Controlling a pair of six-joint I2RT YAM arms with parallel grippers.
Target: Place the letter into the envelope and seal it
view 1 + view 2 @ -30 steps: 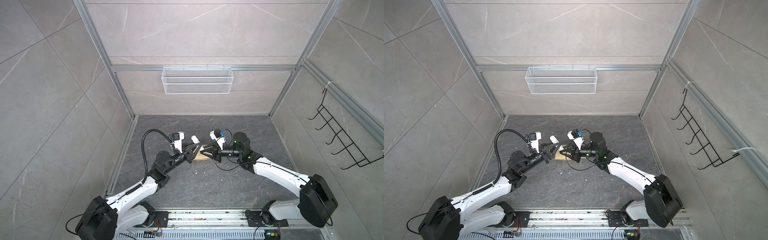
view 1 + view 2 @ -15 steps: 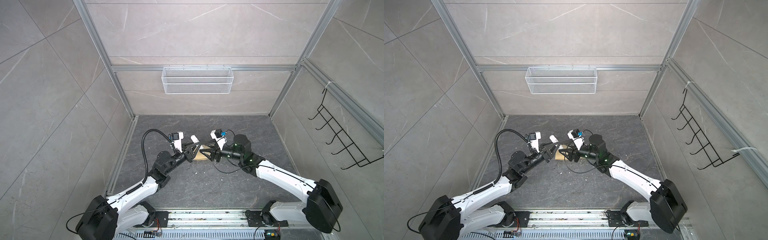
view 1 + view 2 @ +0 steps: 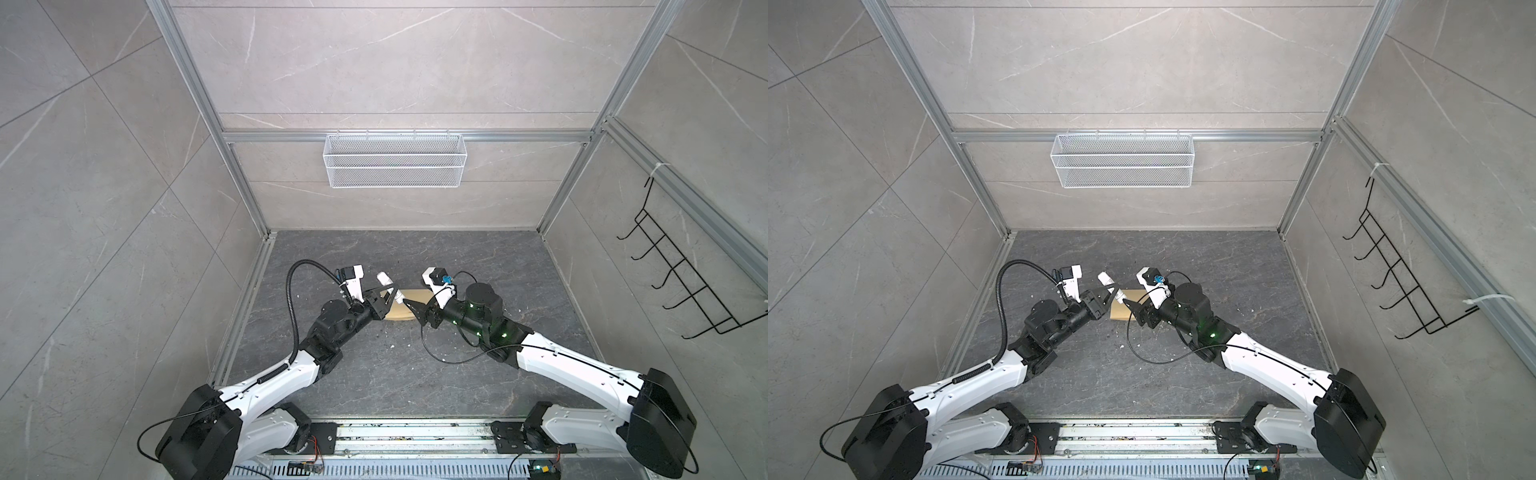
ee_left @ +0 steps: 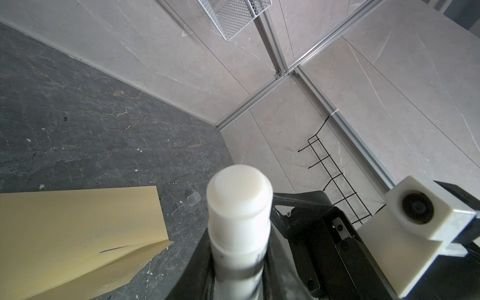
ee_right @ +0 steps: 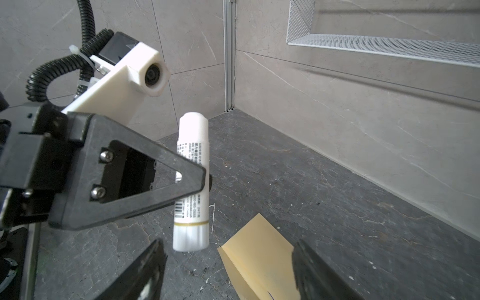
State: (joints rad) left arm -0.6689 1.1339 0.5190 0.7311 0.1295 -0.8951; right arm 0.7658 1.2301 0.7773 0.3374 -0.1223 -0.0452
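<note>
My left gripper (image 3: 390, 292) is shut on a white glue stick (image 3: 383, 277), held tilted above the dark floor; in the left wrist view the stick (image 4: 240, 202) stands between both fingers. The tan envelope (image 3: 415, 296) lies flat on the floor under and between the two grippers. Only a thin dark-blue sliver of the letter (image 4: 111, 250) shows in the envelope's slit; the rest is hidden. My right gripper (image 3: 417, 307) faces the left one, open and empty, its fingers (image 5: 145, 272) spread to either side of the stick's lower end (image 5: 191, 237) and the envelope corner (image 5: 259, 254), touching neither.
A small clear cap (image 4: 193, 199) lies on the floor beyond the envelope. A white wire basket (image 3: 394, 160) hangs on the back wall and a black hook rack (image 3: 685, 286) on the right wall. White specks dot the floor. Walls close three sides.
My right gripper has opened wide and drawn back a little from the glue stick. The left gripper still holds the stick in the same place.
</note>
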